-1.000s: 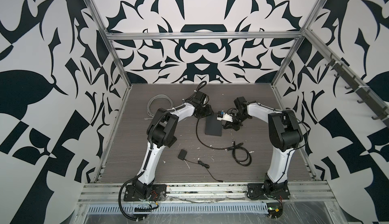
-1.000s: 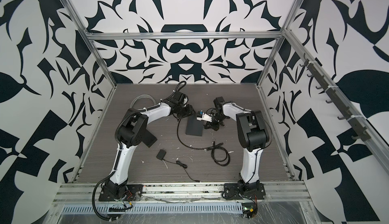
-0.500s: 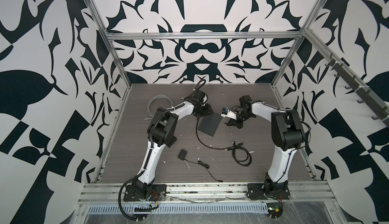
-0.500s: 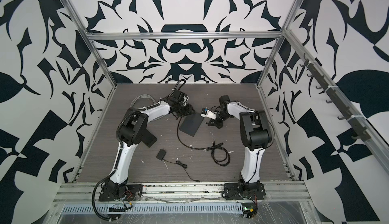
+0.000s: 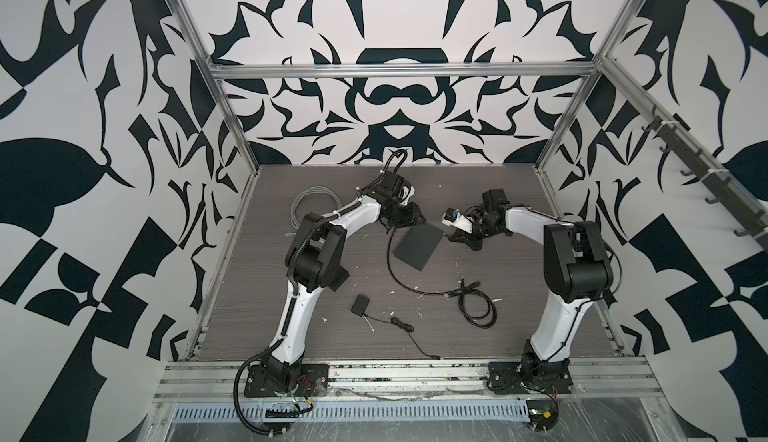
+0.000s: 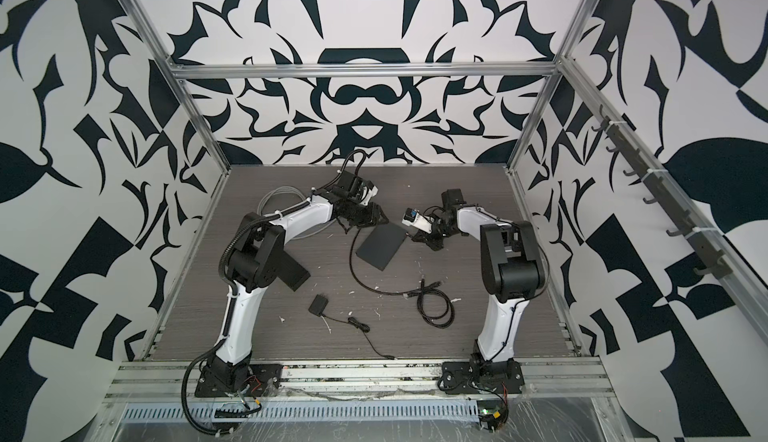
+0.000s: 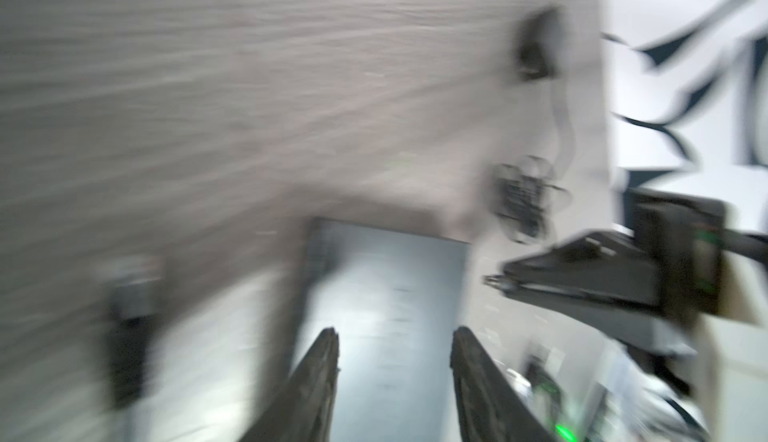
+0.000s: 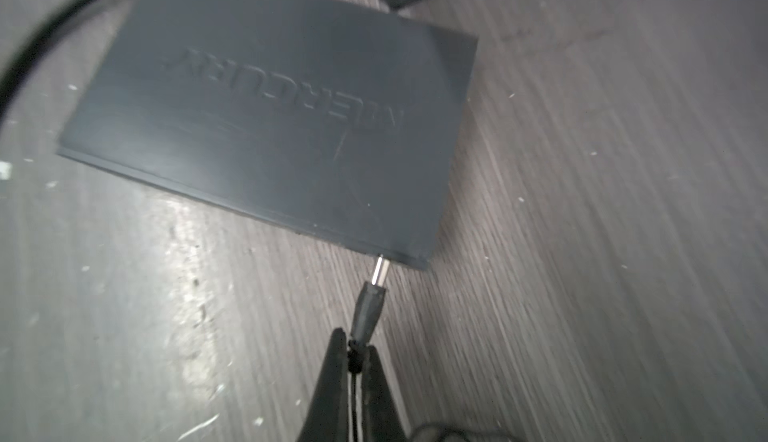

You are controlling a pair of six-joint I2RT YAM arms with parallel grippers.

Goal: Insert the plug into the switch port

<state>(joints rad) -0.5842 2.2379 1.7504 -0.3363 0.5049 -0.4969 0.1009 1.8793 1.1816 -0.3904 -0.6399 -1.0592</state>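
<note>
Since my right gripper [image 8: 353, 357] is clamped on the very tail of the plug [image 8: 368, 307], that light, stiff barrel could pivot, so I'd grip nearer its collar. Its tip touches the switch [image 8: 270, 107] edge. Left gripper [image 7: 395, 336], jaws apart, hovers over the light, slide-prone switch. Both wrist views show that tip.

Both top views hang high above the front edge of the grey wood-grain worktop [image 5: 511, 278], tilted steeply down toward the black-and-white patterned back wall [image 5: 399, 99], and share nearly the whole scene. The left wrist view, blurred, looks along the left fingers [image 7: 316, 386], close over the flat dark-grey rectangular switch box [image 7: 386, 294]. The right wrist view looks past the right fingers [image 8: 336, 377], low and very near that same box.
</note>
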